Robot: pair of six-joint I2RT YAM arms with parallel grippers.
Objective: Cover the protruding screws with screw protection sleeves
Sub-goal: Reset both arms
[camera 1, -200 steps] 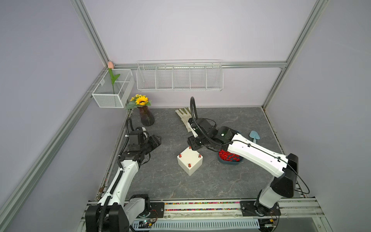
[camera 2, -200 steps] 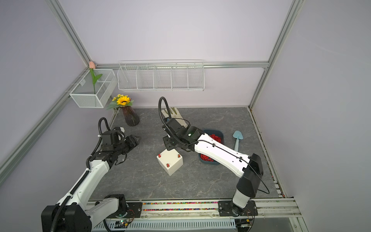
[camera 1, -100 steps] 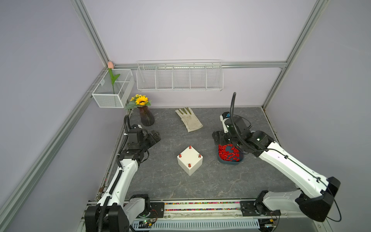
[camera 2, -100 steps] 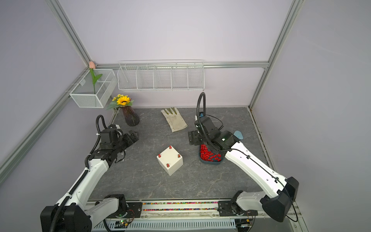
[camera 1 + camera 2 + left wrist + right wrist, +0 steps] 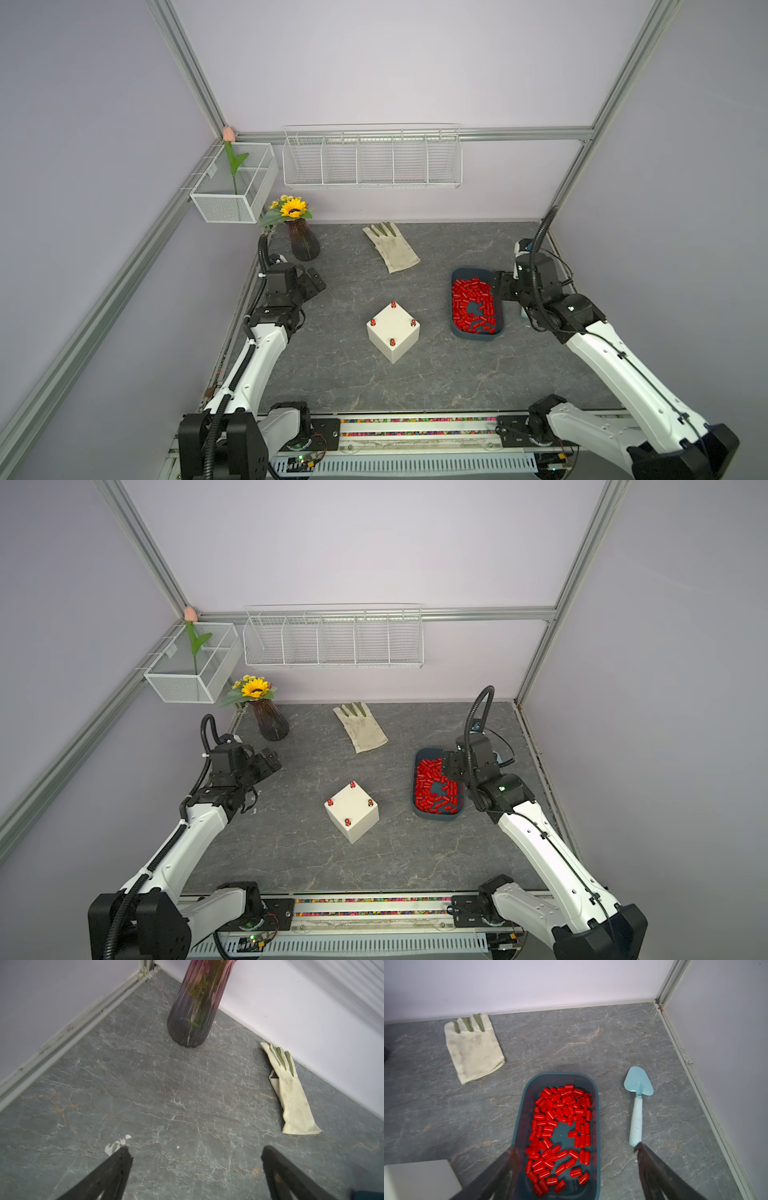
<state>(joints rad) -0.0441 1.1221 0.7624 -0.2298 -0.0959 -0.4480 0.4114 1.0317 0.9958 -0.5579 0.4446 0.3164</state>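
Sleeves point(image 5: 550, 1114) in tray point(image 5: 560, 1079) just ahead of wide, empty right fingers point(image 5: 660, 1174); left fingers point(image 5: 116, 1172) wide, empty, vase point(image 5: 191, 1012) ahead.

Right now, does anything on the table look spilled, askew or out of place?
Nothing stands out. Four red sleeves cap the white box at its corners, and the spares lie inside the blue tray, none spilled beside it. The vase stands upright; the glove lies flat.
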